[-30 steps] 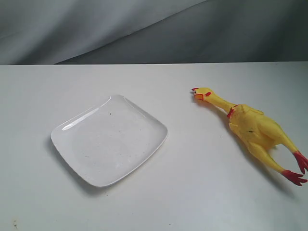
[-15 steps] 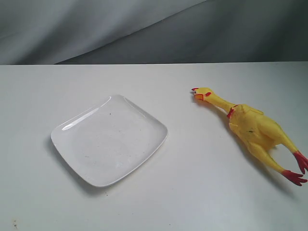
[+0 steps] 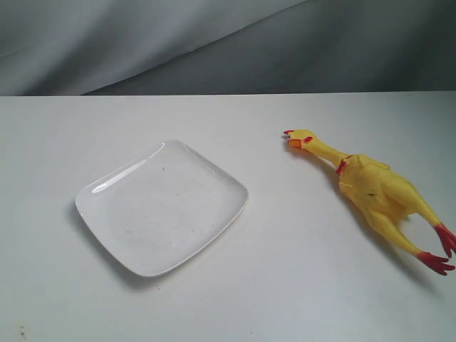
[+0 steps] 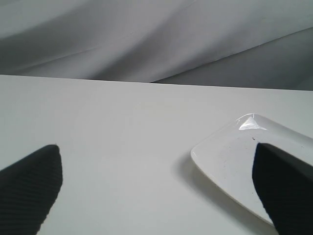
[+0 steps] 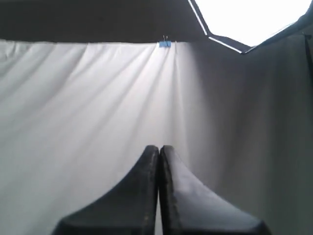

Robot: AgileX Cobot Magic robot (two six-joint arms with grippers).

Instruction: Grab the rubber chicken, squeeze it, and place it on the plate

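Two end effectors are on record, and neither is yet at the work. The left end effector [image 4: 156, 196] stands spread wide and empty, low over the counter [image 4: 112, 137]. One corner of the plate [image 4: 230, 159] shows just beside one of its fingers [image 4: 286, 191], which reads as a waiting post near the drop-off point. The right end effector [image 5: 159, 188] has its fingers pressed together with nothing between them. Its camera takes in only the grey backdrop cloth [image 5: 88, 107], a blue clip [image 5: 165, 44] and a bright light panel, so it appears raised and aimed away from the counter. Neither arm shows in the exterior view. The rubber chicken [image 3: 374, 194] lies flat on the right side of the counter, well apart from the plate. Its head points toward the plate and its red feet toward the right edge, and nothing touches it. Judgement: the task is at its start. The right arm is on the chicken's side and must descend and part its fingers before taking the body, the broadest part to squeeze.
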